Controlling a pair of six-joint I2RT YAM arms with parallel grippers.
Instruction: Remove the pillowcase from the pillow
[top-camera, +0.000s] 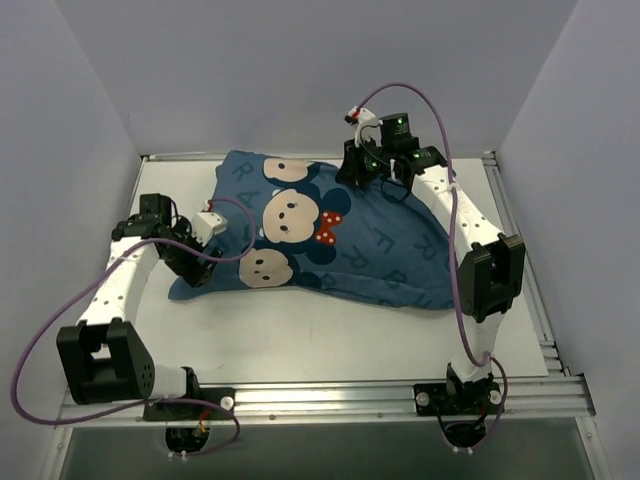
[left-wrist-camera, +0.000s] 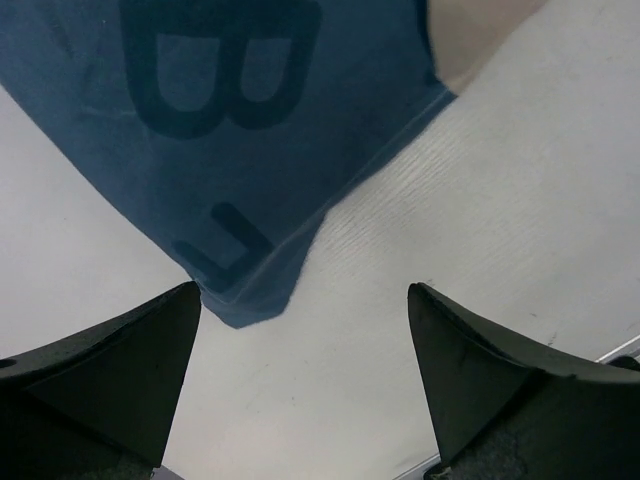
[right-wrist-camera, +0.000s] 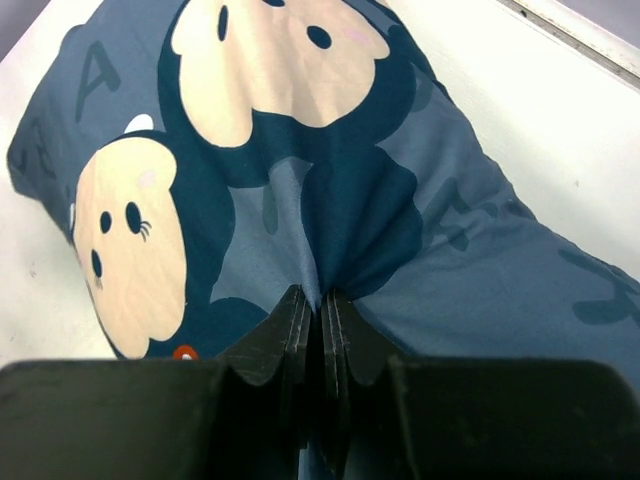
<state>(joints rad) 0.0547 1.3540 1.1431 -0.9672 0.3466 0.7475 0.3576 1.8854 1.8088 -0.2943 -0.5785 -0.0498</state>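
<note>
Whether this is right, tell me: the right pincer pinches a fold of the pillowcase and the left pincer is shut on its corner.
Wrong about the left pincer: it stands open, the pillowcase corner lying ungripped before it, as the left wrist view shows. The right pincer does pinch a fold.

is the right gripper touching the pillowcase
Touching. The right wrist view shows the right gripper shut, pinching a raised fold of the pillowcase between its fingertips.

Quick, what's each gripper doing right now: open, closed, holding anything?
Left gripper: open, empty, by a corner of the pillowcase.
Right gripper: shut, pinching a fold of the pillowcase.
</note>
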